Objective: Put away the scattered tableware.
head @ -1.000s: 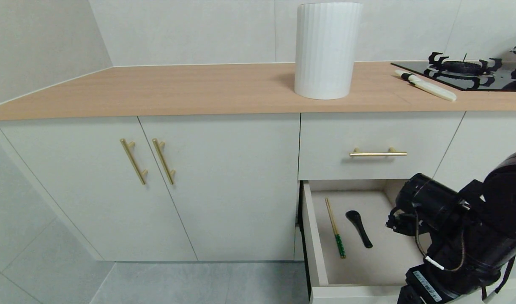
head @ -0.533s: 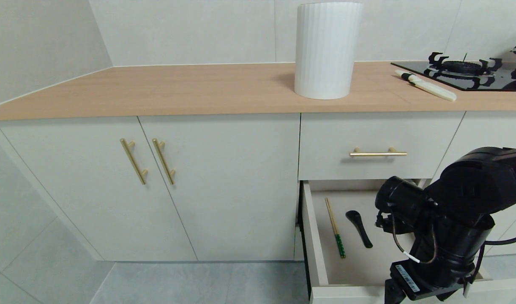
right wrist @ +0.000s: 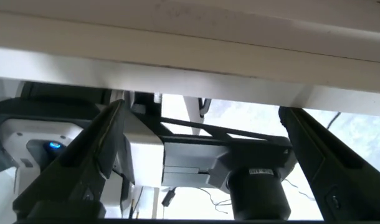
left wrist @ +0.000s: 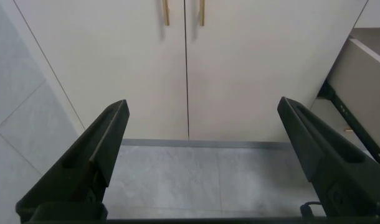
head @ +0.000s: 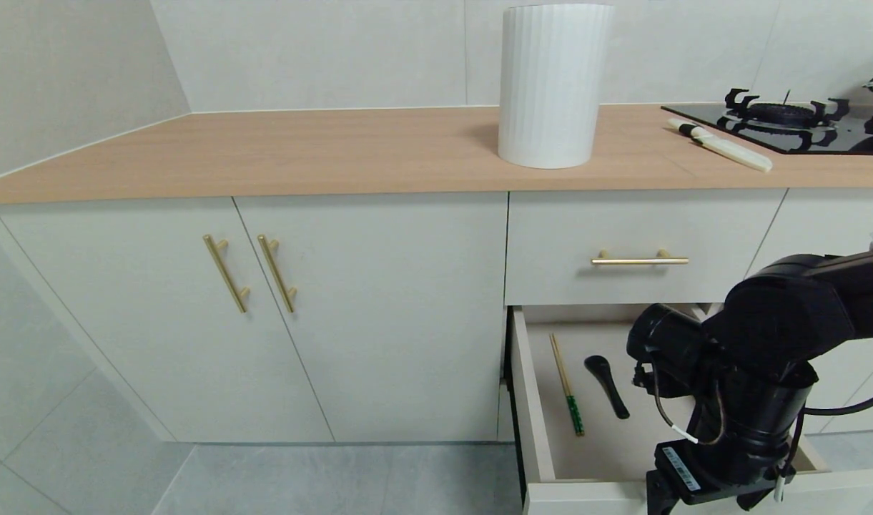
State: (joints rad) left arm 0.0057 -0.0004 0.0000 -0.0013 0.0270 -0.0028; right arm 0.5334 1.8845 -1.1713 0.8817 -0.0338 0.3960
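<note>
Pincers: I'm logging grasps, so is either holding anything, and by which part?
Nothing is held: the left pincer and the right pincer both stand open and empty.

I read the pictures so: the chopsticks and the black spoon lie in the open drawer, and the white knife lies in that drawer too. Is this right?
Not quite. The white knife is not in the drawer; the head view shows it on the wooden countertop, beside the stove. The chopsticks and the black spoon do lie in the open drawer.
</note>
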